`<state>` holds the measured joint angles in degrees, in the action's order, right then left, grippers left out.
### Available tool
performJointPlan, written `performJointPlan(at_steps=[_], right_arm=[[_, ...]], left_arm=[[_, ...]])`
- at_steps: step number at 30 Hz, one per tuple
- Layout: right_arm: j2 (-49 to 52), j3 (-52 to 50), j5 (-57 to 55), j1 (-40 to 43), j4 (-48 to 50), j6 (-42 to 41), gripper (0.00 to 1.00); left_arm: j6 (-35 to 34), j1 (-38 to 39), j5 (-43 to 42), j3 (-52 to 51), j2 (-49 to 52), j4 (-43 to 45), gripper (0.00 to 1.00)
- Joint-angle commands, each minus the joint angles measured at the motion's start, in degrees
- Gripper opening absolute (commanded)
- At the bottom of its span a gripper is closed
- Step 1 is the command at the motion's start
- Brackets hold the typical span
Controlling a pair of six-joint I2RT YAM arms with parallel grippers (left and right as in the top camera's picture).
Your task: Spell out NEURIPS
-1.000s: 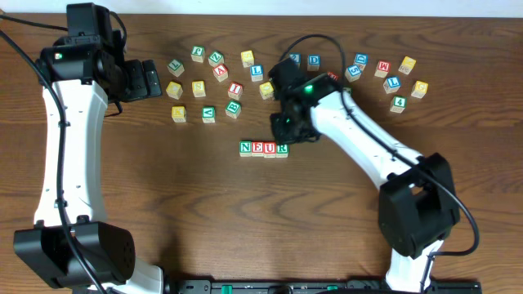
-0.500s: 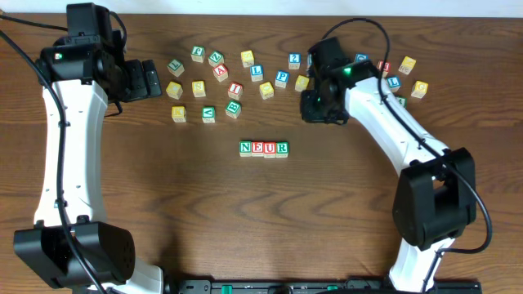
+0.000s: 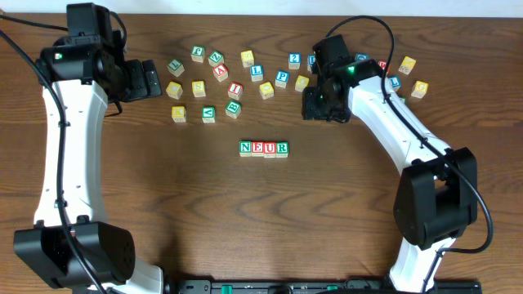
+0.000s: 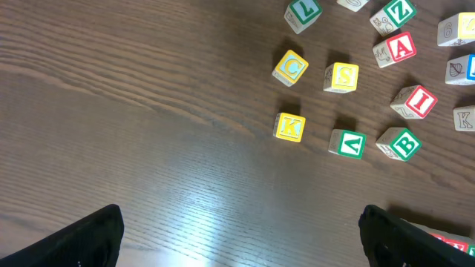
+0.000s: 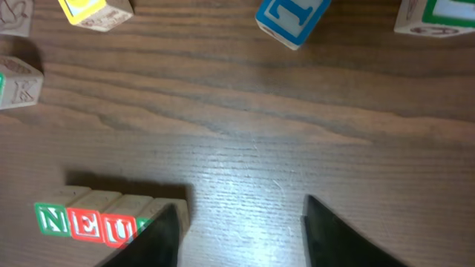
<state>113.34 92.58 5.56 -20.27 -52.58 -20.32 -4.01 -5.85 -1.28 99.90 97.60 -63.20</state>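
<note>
Wooden cubes form a row [image 3: 264, 148] reading N, E, U, R at mid-tabletop [image 3: 204, 212] in the overhead view: four letters of seven are set, and I, P and S are left. All three lie loose beyond the row. The I cube [image 3: 236, 89] and S cube [image 3: 198, 87] are up and to the left of the row, and the P cube [image 3: 282, 78] is just above it. Some twenty loose cubes [image 3: 248, 58] are scattered there, a few half hidden under the right arm [image 3: 384, 122].

The left wrist view shows the left gripper [image 4: 241, 237] spread wide and empty. Nine whole cubes are in sight, the S cube [image 4: 341, 76] and I cube [image 4: 415, 101] among them, and more are cut off at the edge.

In the right wrist view the right gripper [image 5: 241, 237] has its jaws parted with nothing between them, beside the end of the row [image 5: 96, 219]. One finger hides the R. Five loose cubes show at the frame's edges.
</note>
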Motion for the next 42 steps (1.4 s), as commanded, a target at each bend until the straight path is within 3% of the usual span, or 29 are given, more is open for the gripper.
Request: performJointPlan(at_steps=[1, 4, 8, 42], right_arm=[[-1.7, 0.5, -0.1, 0.2, 0.3, 0.2, 0.58], [-1.7, 0.5, -0.1, 0.2, 0.6, 0.2, 0.68], [-1.7, 0.5, -0.1, 0.1, 0.7, 0.3, 0.73], [-1.7, 0.5, -0.9, -0.1, 2.6, 0.2, 0.79]], left_arm=[[0.8, -0.2, 0.7, 0.6, -0.6, -0.2, 1.0], [0.8, -0.2, 0.7, 0.6, -0.6, -0.2, 1.0], [0.8, -0.2, 0.7, 0.6, -0.6, -0.2, 1.0], [0.8, -0.2, 0.7, 0.6, -0.6, -0.2, 1.0]])
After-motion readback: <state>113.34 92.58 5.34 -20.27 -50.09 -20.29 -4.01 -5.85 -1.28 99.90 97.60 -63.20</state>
